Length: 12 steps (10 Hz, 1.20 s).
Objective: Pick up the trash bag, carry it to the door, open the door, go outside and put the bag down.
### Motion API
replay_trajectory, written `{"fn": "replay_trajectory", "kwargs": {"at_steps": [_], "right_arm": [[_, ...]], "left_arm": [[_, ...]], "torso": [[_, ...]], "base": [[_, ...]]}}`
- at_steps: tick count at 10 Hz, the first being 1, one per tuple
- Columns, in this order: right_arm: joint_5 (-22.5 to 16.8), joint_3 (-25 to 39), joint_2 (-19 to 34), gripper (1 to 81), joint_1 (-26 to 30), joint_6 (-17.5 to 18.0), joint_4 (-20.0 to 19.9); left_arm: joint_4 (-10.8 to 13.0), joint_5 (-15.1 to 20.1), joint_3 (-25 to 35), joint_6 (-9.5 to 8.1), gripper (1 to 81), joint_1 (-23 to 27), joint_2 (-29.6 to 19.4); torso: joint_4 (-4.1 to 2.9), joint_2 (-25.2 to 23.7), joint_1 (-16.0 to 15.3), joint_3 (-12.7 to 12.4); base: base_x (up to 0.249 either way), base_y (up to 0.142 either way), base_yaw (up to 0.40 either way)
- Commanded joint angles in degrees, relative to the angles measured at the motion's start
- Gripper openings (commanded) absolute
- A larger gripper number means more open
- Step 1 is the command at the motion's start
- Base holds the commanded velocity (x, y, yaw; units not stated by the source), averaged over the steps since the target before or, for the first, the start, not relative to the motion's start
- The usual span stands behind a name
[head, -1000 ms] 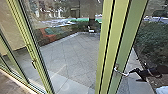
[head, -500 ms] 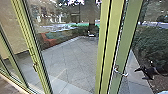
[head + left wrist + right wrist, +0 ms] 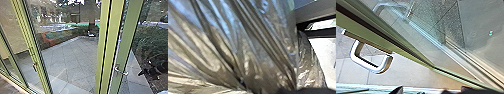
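In the head view my right gripper (image 3: pixel 148 74) stands open to the right of the silver door handle (image 3: pixel 121 71), apart from it. That handle sits on the green-framed door (image 3: pixel 128 42). The right wrist view has the handle (image 3: pixel 372 58) in front of the door's green edge (image 3: pixel 368 37), over pale paving. The shiny, translucent trash bag (image 3: pixel 243 42) is close to the camera in the left wrist view, its folds drawn together where my left gripper (image 3: pixel 251 90) is shut on it.
Beyond the glass lies a paved yard (image 3: pixel 72 57), with red seating (image 3: pixel 48 40) at its left. Green posts (image 3: pixel 32 50) stand left of the doorway. A dark hedge (image 3: pixel 150 42) grows at the right, behind my right arm.
My right gripper has drawn away from the door handle toward the right. The head camera's view has shifted slightly.
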State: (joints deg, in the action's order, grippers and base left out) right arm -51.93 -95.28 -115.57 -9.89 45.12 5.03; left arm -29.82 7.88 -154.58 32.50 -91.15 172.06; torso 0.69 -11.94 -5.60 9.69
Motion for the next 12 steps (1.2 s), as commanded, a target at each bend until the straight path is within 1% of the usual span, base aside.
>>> {"fn": "replay_trajectory", "kwargs": {"at_steps": [1, 2, 3, 4, 6, 7, 8, 10, 11, 12], "right_arm": [[-8.44, -3.06, 2.24, 81.1, 13.43, -7.93, 12.54], [-10.38, -3.23, 2.24, 81.1, 13.79, -9.95, 14.21], [-11.26, -3.58, 2.24, 81.1, 13.79, -11.81, 15.18], [-12.05, -3.85, 1.89, 81.1, 13.53, -13.55, 16.48], [-13.63, -3.94, 1.36, 81.1, 13.0, -15.94, 20.28], [-13.72, -3.85, 1.36, 81.1, 12.47, -17.16, 23.5], [-14.07, -3.76, 1.53, 81.1, 12.47, -18.56, 25.36], [-14.69, -3.94, 1.98, 81.1, 12.91, -21.74, 26.43], [-15.56, -3.76, 2.5, 81.1, 13.0, -22.61, 27.66], [-15.92, -3.76, 3.11, 81.1, 12.91, -22.97, 28.54]], "left_arm": [[-0.42, 5.04, 0.24, 0.11, 1.0, 1.36, 0.13], [-0.42, 5.04, 0.24, 0.11, 1.0, 1.36, 0.13], [-0.42, 5.04, 0.24, 0.11, 1.0, 1.36, 0.22], [-0.42, 5.05, 0.16, 0.02, 1.0, 1.36, 0.22], [-0.42, 5.13, 0.23, 0.02, 1.0, 1.36, 0.22], [-0.42, 5.13, 0.23, 0.02, 1.0, 1.36, 0.31], [-0.5, 5.13, 0.24, 0.02, 1.0, 1.36, 0.4], [-0.42, 5.05, 0.15, 0.02, 1.0, 1.28, 0.66], [-0.42, 5.13, 0.16, 0.02, 1.0, 1.36, 0.75], [-0.42, 5.13, 0.24, 0.02, 1.0, 1.36, 0.84]], "torso": [[2.15, 0.0, 0.0, 0.02], [0.54, 0.0, 0.0, 0.0], [1.29, 0.0, 0.0, 0.0], [1.55, 0.0, 0.02, 0.0], [1.53, 0.0, 0.02, 0.0], [1.53, 0.0, 0.02, 0.0], [1.53, 0.0, 0.02, 0.0], [1.53, 0.0, 0.02, 0.0], [3.6, 0.0, 0.0, 0.0], [5.32, 0.0, 0.0, 0.0]], "base": [[0.0, 0.0, 0.0], [0.0, 0.0, 0.0], [0.0, 0.0, 0.0], [0.0, 0.0, 0.0], [0.0, 0.0, 0.0], [0.0, 0.0, 0.0], [0.0, 0.0, 0.0], [0.0, 0.0, 0.0], [0.0, 0.0, 0.0], [0.0, 0.0, 0.0]]}}
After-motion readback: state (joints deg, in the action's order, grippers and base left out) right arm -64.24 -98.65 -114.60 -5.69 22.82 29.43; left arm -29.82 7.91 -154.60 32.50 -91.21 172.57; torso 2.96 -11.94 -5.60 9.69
